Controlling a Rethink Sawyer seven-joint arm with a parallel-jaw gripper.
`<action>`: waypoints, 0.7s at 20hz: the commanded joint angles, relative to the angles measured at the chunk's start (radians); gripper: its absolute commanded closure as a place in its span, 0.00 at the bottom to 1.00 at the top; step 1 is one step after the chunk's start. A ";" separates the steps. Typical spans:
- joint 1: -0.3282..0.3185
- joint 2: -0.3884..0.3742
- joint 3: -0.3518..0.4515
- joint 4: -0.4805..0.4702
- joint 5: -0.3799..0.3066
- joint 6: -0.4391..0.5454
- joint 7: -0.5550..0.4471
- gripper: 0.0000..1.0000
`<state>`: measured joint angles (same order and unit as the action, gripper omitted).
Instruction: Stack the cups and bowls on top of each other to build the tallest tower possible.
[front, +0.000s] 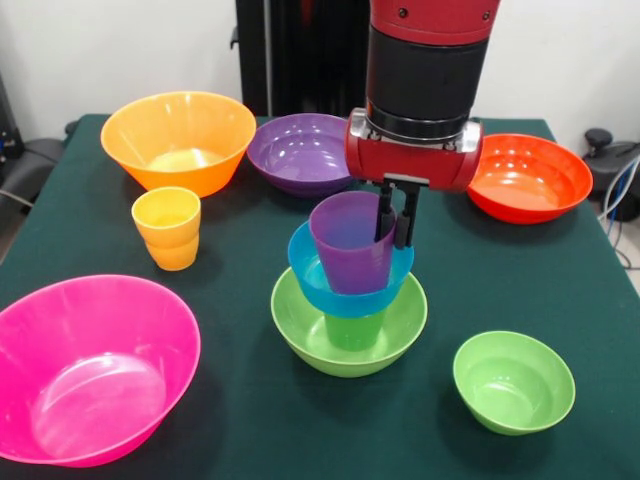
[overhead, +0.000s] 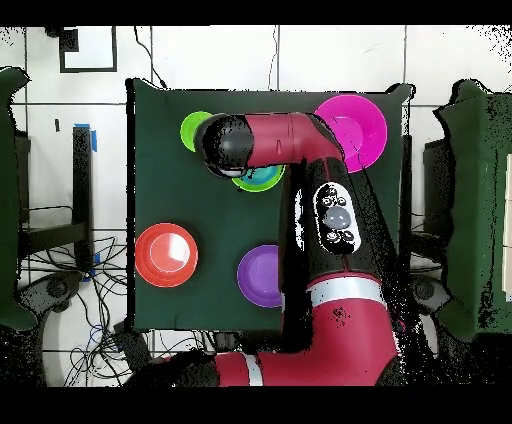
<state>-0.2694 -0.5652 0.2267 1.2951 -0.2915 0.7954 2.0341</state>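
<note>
Green cloth covers the table (front: 230, 420). Nearest, the pink bowl (front: 90, 370) sits at seven o'clock and the small green bowl (front: 513, 381) at five. At centre, the gripper (front: 393, 215) pinches the purple cup's (front: 348, 245) rim atop the tower (front: 349, 300). Farther, the yellow cup (front: 167, 227) sits at ten.

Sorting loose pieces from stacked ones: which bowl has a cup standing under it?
The blue bowl: it sits on the green cup inside the lime-green bowl; the other bowls rest on the table.

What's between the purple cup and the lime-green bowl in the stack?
Front view: the blue bowl holds the purple cup and sits on the green cup, which stands in the lime-green bowl.
</note>
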 joint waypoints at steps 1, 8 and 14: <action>0.000 0.013 0.057 0.092 -0.084 -0.026 -0.157 1.00; 0.006 0.005 0.046 0.088 -0.091 -0.004 -0.159 1.00; 0.006 0.006 0.047 0.083 -0.096 0.001 -0.167 1.00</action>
<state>-0.2694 -0.5628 0.2267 1.3164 -0.2913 0.7954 2.0341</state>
